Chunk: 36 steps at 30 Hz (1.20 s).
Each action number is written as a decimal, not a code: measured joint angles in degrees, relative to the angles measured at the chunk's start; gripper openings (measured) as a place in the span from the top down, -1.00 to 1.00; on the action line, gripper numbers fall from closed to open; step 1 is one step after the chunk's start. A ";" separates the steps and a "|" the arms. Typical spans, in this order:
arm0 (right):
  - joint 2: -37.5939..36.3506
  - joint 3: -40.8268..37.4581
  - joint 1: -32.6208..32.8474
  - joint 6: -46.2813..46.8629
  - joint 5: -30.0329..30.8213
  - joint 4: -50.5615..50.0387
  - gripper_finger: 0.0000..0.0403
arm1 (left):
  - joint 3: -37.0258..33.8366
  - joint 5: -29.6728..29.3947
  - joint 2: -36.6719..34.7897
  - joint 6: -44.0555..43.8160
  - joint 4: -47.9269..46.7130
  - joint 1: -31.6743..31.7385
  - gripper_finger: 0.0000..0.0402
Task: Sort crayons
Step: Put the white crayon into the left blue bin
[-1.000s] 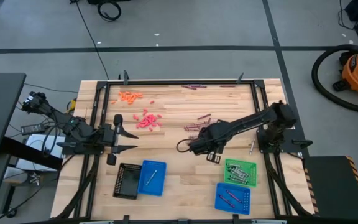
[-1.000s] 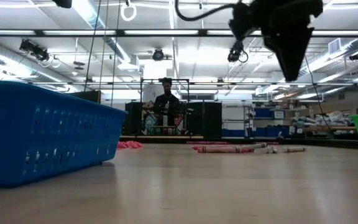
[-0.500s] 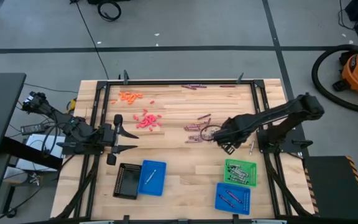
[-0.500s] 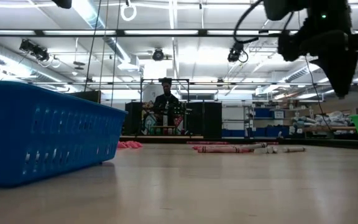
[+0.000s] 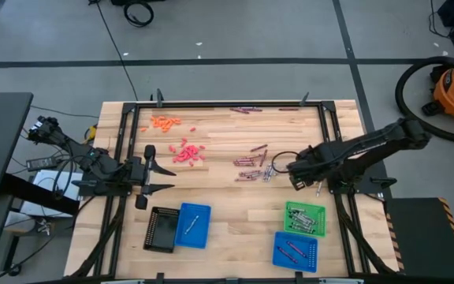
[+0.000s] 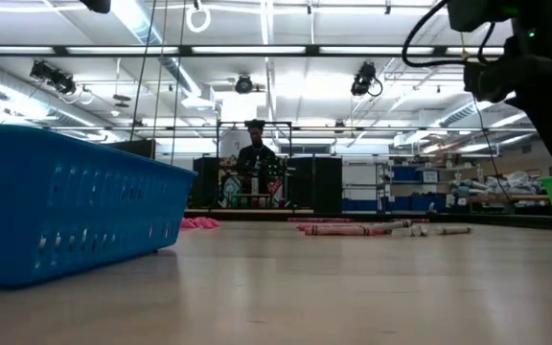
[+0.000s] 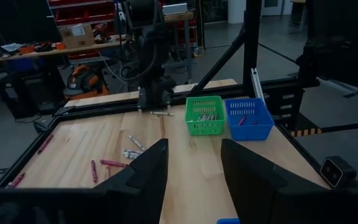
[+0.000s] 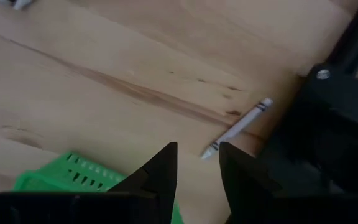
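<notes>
Crayons lie loose on the wooden table: orange ones at the far left, red-pink ones beside them, dark purple ones mid-table with silver-grey ones next to them. One silver-grey crayon lies flat by the right arm's base. My right gripper is open and empty above bare wood, between the purple cluster and that single crayon. My left gripper waits open at the table's left side.
A green tray and a blue tray with crayons stand near right; the green tray's corner shows below my right gripper. Another blue tray and a black tray stand near left. A person stands beyond the far edge.
My right gripper has travelled from the table's middle toward the right edge, passing over the purple and silver-grey crayons. The crayons and trays have stayed where they were.
</notes>
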 joint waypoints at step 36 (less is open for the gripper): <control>1.36 -7.69 0.41 11.08 -3.37 2.51 0.37 | -0.04 0.00 -0.02 -0.63 -0.04 0.00 0.20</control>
